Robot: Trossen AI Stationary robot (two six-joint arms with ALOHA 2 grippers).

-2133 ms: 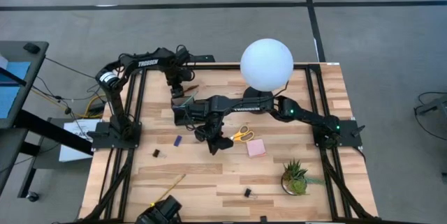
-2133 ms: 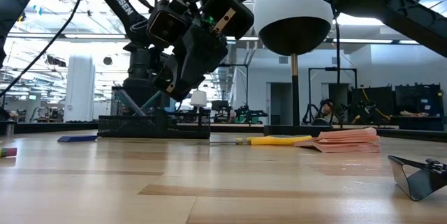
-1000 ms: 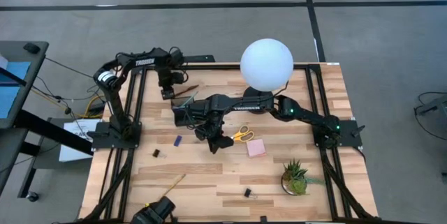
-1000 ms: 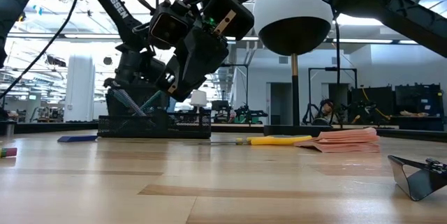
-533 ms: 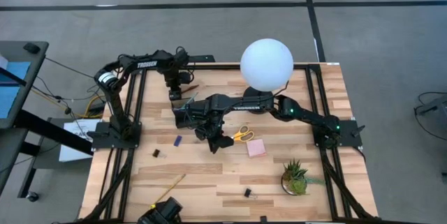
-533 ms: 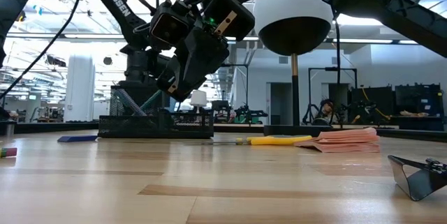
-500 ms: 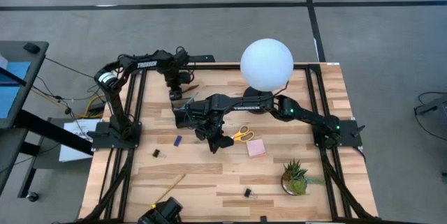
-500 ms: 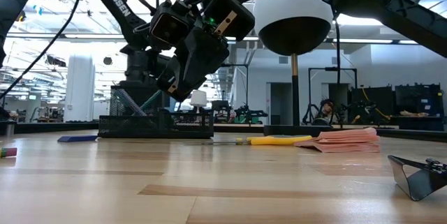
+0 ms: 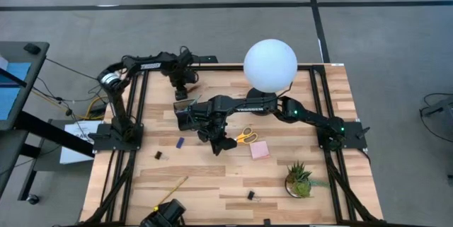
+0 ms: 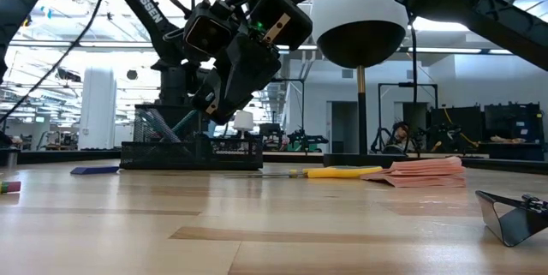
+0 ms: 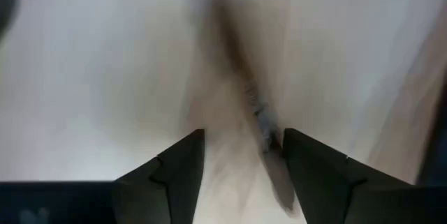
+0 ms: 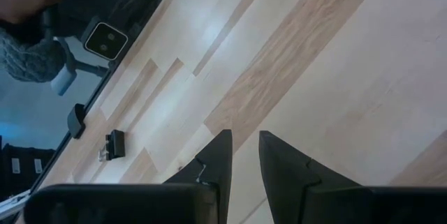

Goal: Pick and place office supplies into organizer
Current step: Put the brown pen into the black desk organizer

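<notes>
Tabletop shows the organizer (image 9: 185,105) just beside the left fingers (image 11: 178,165).

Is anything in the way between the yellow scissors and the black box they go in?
Yes. The right gripper and its arm hang over the table between the scissors and the organizer. Nothing else visible lies between them.
</notes>
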